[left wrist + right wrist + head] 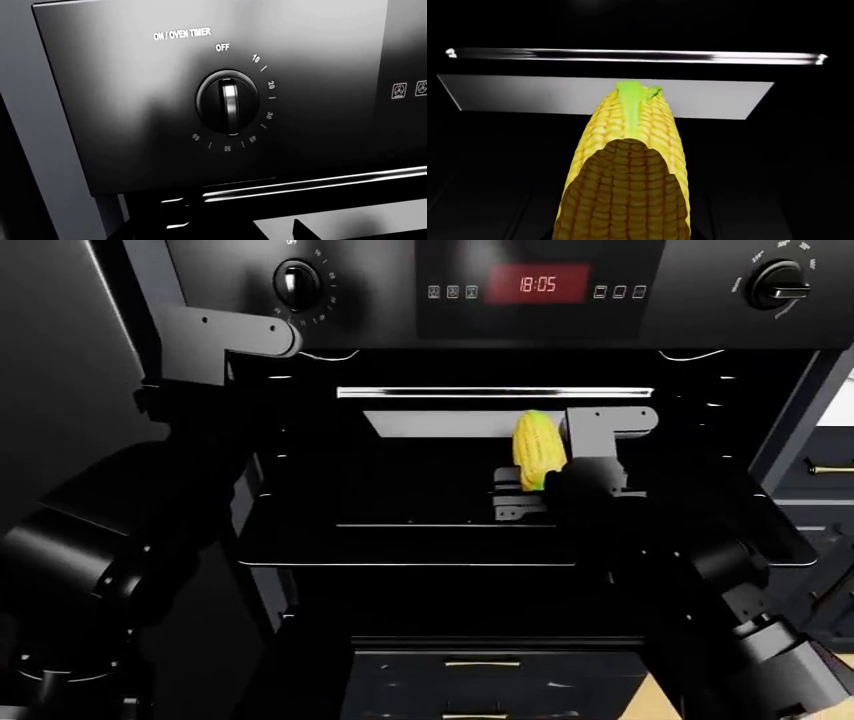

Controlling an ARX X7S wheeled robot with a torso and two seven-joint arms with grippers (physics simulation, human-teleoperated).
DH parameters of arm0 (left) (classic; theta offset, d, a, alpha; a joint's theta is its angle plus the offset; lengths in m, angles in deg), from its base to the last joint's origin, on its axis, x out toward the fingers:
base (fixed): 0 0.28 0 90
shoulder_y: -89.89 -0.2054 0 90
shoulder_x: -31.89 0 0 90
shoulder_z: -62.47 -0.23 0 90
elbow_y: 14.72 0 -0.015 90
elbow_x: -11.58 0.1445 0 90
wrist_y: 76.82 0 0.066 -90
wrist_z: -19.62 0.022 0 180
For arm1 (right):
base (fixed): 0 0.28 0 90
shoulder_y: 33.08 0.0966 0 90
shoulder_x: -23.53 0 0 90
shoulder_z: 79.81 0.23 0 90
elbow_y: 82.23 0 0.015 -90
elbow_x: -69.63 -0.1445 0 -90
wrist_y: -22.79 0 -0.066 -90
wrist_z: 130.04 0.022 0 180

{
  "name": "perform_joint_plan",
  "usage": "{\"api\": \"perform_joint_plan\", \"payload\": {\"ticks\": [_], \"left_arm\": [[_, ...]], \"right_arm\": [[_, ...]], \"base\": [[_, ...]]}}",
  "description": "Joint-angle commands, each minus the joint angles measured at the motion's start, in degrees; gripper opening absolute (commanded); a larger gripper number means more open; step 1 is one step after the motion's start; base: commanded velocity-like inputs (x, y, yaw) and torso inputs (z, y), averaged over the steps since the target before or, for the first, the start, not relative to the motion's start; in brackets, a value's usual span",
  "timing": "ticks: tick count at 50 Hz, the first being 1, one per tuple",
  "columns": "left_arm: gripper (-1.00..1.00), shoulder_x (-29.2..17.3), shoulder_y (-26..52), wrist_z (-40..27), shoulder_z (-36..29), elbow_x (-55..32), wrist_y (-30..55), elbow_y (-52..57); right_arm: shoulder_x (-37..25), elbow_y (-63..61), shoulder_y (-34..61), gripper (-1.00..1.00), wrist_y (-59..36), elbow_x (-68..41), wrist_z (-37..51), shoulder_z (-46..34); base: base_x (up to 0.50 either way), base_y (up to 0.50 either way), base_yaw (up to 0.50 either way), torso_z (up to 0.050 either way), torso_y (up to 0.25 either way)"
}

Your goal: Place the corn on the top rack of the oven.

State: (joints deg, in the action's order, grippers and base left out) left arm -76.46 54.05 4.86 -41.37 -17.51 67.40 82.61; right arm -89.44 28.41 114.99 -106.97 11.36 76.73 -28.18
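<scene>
The corn (pixel 537 448) is a yellow cob with a green tip. It stands upright inside the dark cavity of the open oven (pixel 374 290). My right gripper (pixel 531 490) is shut on its lower part. In the right wrist view the corn (pixel 627 170) fills the middle and hides the fingers. The silvery bar at the cavity's back runs just above the corn's tip, and it also shows in the right wrist view (pixel 634 55). My left gripper (pixel 274 337) is raised at the oven's upper left, by the timer knob (pixel 228 101). Its jaws do not show clearly.
The red clock (pixel 537 284) reads 18:05 between two round knobs (pixel 296 282) (pixel 778 285). A grey panel (pixel 427 424) lies at the cavity's back. A lower rack edge (pixel 427 526) runs below the gripper. Dark drawers with brass handles (pixel 481 664) sit beneath the oven.
</scene>
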Motion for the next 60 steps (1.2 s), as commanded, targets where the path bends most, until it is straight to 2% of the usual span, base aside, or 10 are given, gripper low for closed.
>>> {"api": "perform_joint_plan", "payload": {"ticks": [1,24,57,58,60], "left_arm": [[1.00,-0.02,0.05,-0.28,-0.17,-0.19,0.17,0.16],[1.00,-0.79,-0.31,-0.30,0.12,-0.59,-0.31,0.05],[1.00,-0.96,-0.62,-0.59,-0.16,-0.94,-0.93,-0.37],[1.00,-0.99,-0.61,-0.59,-0.16,-0.97,-0.92,-0.36],[1.00,-0.98,-0.60,-0.66,-0.15,-1.07,-0.79,-0.17]], "right_arm": [[1.32,2.72,1.78,-1.00,0.71,2.24,-2.07,0.01],[3.87,9.62,3.98,-1.00,2.45,3.83,-4.84,-0.84],[4.33,11.34,3.54,-1.00,3.68,4.25,-5.59,-1.11],[4.19,10.82,3.45,1.00,3.53,4.12,-5.37,-1.05],[3.81,9.49,3.25,1.00,3.13,3.80,-4.72,-0.91]], "base": [[0.00,0.00,0.00,0.000,0.000],[0.00,0.00,0.00,0.000,0.000],[0.00,0.00,0.00,0.000,0.001],[0.00,0.00,0.00,0.000,0.000],[0.00,0.00,0.00,0.000,0.000]]}}
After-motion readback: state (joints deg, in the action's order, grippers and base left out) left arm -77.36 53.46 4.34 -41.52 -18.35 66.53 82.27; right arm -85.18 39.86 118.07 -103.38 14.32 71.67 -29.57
